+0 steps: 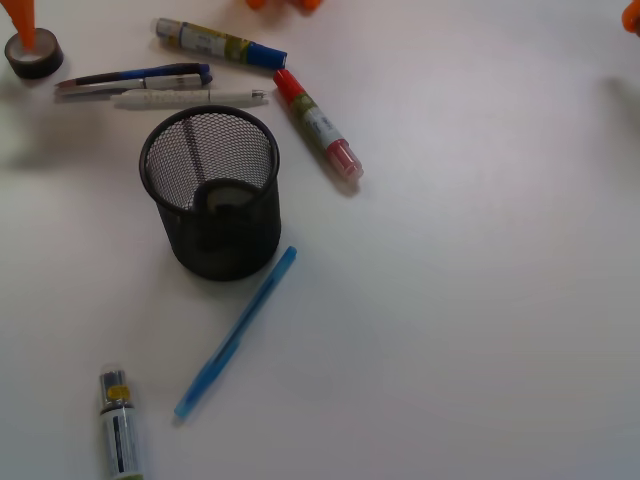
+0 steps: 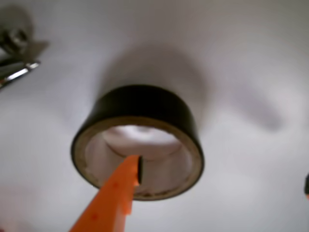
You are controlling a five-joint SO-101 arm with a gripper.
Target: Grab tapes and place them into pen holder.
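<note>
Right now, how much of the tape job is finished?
One tape roll already lies inside the mesh cup. In hand: an orange finger reaches into the black tape roll on the table, not lifted yet. Left: carry it to the cup. No third roll shows.

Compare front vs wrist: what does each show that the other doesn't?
Front only: the pen holder with a tape roll inside, the red marker, the blue-capped marker, the blue pen, the white pen and the small marker at bottom left.

Wrist only: the black tape's pale inner core seen close, with the orange finger's tip inside the hole.

Both: the black tape roll on the white table, with that finger at it.
</note>
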